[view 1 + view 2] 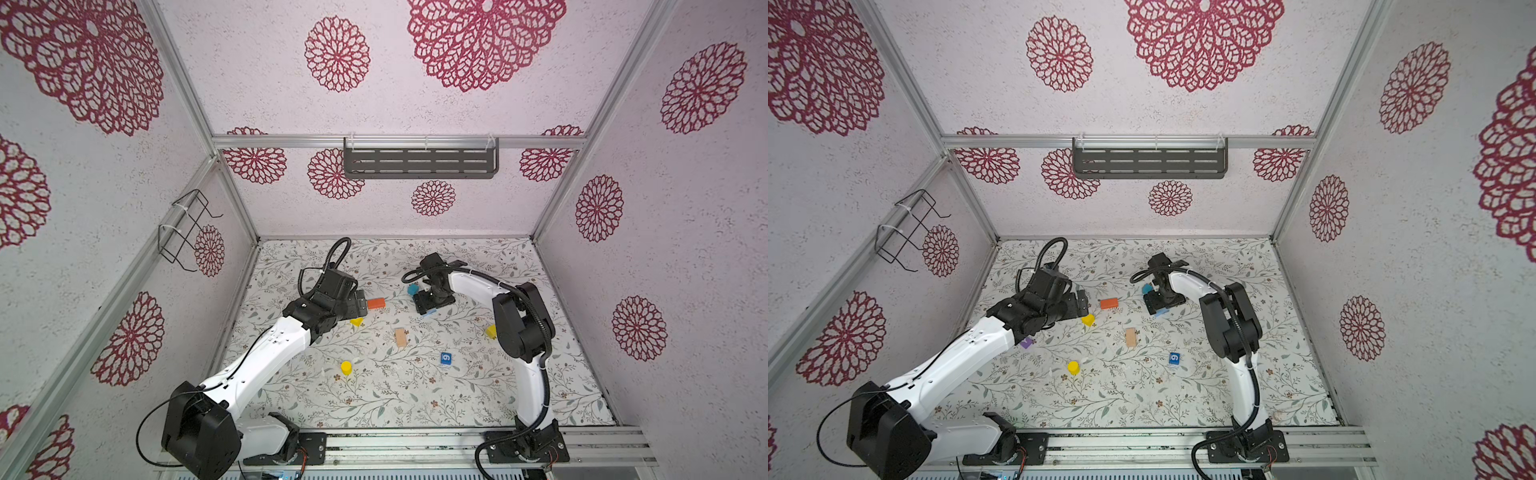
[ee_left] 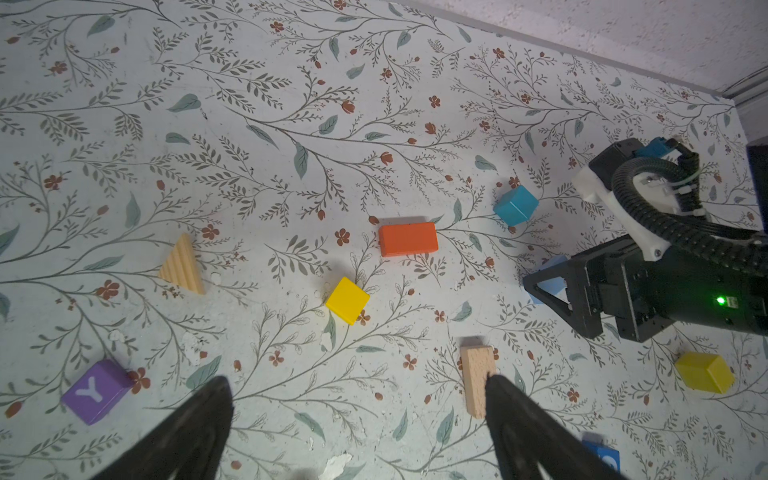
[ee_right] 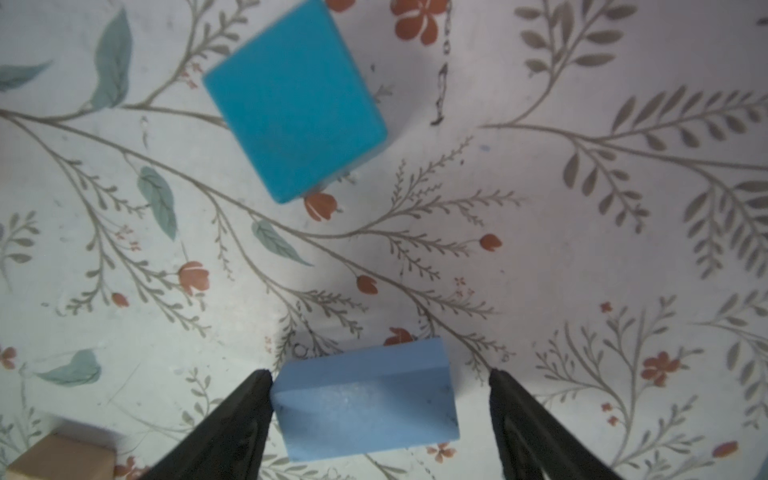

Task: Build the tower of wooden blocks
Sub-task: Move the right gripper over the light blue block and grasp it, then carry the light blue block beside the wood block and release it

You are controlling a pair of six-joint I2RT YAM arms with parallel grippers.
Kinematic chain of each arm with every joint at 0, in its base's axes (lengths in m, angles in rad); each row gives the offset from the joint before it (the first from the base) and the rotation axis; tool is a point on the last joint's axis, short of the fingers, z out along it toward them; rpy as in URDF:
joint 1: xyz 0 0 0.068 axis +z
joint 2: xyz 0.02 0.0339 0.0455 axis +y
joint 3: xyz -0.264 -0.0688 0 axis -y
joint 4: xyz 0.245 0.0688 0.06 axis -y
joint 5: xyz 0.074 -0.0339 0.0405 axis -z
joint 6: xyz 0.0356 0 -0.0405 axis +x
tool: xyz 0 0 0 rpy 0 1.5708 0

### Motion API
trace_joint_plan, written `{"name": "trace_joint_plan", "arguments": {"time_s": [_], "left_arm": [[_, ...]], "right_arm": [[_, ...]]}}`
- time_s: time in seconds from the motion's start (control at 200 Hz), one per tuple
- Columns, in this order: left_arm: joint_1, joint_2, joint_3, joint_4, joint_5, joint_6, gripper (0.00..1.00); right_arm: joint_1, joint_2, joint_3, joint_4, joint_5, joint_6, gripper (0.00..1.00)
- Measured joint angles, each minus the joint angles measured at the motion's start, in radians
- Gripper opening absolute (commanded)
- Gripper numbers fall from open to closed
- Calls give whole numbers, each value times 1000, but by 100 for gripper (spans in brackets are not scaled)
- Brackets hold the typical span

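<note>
straddling the light blue brick [image 3: 365,411] with right gripper [image 3: 380,374] spread
touching it with one fingertip [image 3: 259,384]; teal cube [image 1: 412,289] at its eleven o'clock in a top view; left gripper [image 2: 357,382] spread wide.

In both top views the brick [image 1: 376,303] lies just right of the left gripper [image 1: 360,302], and the left cube [image 1: 356,321] sits just in front of that gripper. Right of the brick is the far cube [image 1: 412,289]. Close in front of it, the second brick [image 3: 365,399] lies between the fingers of the right gripper [image 3: 380,372]. The long block [image 1: 400,336] lies in the middle. In front of it are the round block [image 1: 346,367], left, and the number block [image 1: 445,359], right. All lie apart on the table [image 1: 415,399].
</note>
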Motion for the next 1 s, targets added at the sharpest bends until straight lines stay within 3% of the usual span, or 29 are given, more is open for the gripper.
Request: {"name": "trace_joint_plan", "arguments": {"time_s": [0.285, 0.625, 1.001], "left_arm": [[0, -3, -4, -1, 0, -5, 97], [0, -29, -21, -2, 6, -13, 97], [0, -105, -105, 2, 38, -39, 97]], "right_arm": [[-2, 26, 33, -13, 0, 1, 61], [-3, 13, 14, -19, 0, 2, 56], [48, -113, -155, -5, -33, -8, 56]]}}
